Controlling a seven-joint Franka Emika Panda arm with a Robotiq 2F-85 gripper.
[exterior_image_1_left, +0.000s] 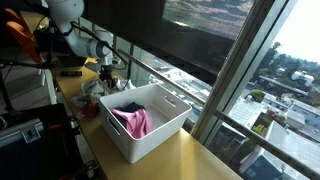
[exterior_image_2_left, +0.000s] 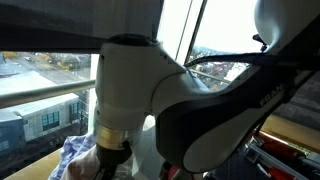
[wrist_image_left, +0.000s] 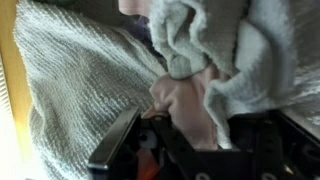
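My gripper (wrist_image_left: 185, 128) is down in a pile of cloths and is shut on a bunched pale pink cloth (wrist_image_left: 183, 100) that fills the gap between its fingers. A grey-white knitted towel (wrist_image_left: 80, 80) lies to the left of it, and a fluffy pale towel (wrist_image_left: 215, 40) lies above it. In an exterior view the gripper (exterior_image_1_left: 110, 78) hangs over the cloth pile (exterior_image_1_left: 92, 100) beside a white basket (exterior_image_1_left: 150, 138). In an exterior view the arm (exterior_image_2_left: 135, 80) fills the picture, with a patterned cloth (exterior_image_2_left: 75, 155) below it.
The white basket holds a bright pink cloth (exterior_image_1_left: 135, 123) and a dark one (exterior_image_1_left: 130, 106). It stands on a wooden table (exterior_image_1_left: 195, 160) along a large window with a railing (exterior_image_1_left: 185, 85). Dark equipment (exterior_image_1_left: 25, 130) stands beside the table.
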